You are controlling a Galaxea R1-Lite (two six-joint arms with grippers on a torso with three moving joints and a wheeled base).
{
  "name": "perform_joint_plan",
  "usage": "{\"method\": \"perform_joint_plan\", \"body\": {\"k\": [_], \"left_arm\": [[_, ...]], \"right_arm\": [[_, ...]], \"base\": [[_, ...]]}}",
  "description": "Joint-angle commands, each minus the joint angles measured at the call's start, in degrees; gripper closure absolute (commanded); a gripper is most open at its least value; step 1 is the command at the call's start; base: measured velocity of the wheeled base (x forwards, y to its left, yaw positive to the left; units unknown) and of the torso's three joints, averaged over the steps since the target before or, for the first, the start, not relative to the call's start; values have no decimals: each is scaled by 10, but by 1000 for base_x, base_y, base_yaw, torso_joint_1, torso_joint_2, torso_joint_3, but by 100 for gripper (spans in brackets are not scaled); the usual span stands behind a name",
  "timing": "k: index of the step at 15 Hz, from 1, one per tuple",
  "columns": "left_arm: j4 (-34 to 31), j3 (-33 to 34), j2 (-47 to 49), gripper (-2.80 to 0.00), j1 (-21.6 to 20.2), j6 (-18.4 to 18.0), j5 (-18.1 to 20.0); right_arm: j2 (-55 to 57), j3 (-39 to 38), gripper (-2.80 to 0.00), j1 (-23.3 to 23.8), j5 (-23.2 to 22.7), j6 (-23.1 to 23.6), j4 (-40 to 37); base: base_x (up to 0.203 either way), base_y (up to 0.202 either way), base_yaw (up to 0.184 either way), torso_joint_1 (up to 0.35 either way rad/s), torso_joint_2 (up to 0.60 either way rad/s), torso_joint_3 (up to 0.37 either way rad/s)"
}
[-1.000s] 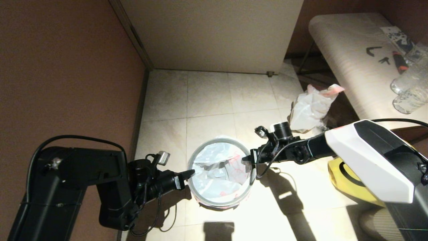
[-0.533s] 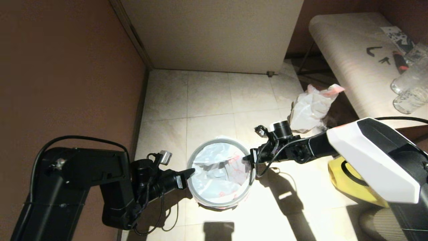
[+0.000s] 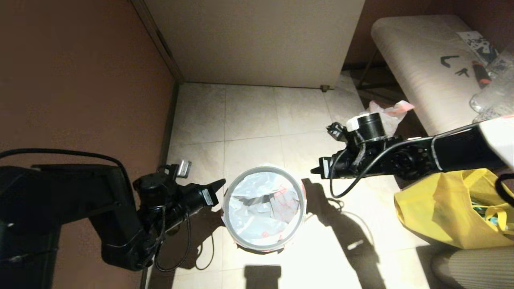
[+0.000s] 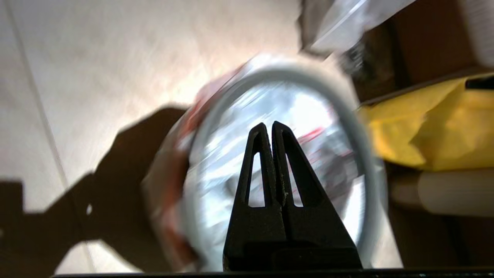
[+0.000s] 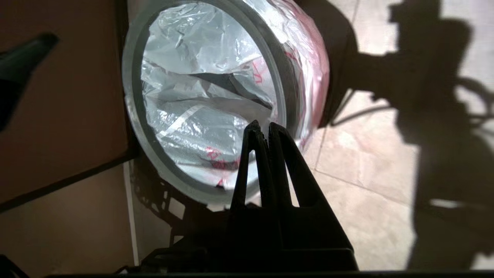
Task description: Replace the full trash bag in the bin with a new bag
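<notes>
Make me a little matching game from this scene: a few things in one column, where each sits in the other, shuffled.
Things:
1. new bag
2. full trash bag
3. yellow tote
4. left pincer

Places:
A. on the floor beside the bench
B. lining the bin
C. just outside the bin's rim, on the robot's left
D. on the floor under the right arm

Pairs: 1-B, 2-A, 3-D, 4-C

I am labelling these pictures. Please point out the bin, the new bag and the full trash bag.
the bin (image 3: 263, 245): head view, near edge of grey rim.
the new bag (image 3: 257, 200): head view, liner inside the ring.
the full trash bag (image 3: 391, 110): head view, pink top edge.
</notes>
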State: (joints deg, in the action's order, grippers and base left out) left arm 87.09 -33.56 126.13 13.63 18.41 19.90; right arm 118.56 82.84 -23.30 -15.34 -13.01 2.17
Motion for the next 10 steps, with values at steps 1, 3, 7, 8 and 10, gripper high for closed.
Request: {"method": "perform_joint_plan", "body": {"k": [1, 3, 7, 8, 10], "left_arm": [[5, 34, -130, 0, 21, -11, -41], [-12, 74, -190, 0, 29, -66, -114], [-52, 161, -310, 0, 41, -106, -203], [-56, 195, -336, 0, 45, -118, -217], [-58, 248, -387, 0, 80, -149, -274]], "right_arm": [[-126, -45, 0, -6, 40, 0, -29], [-187, -106, 0, 3, 106, -1, -49], [-310, -213, 0, 10, 202, 19, -63], [-343, -240, 0, 9, 232, 34, -67], [-415, -297, 0, 10, 272, 54, -72]], "base": [[0, 0, 0, 0, 0, 0], [0, 0, 0, 0, 0, 0], [0, 0, 0, 0, 0, 0], [0, 0, 0, 0, 0, 0], [0, 0, 0, 0, 0, 0]]}}
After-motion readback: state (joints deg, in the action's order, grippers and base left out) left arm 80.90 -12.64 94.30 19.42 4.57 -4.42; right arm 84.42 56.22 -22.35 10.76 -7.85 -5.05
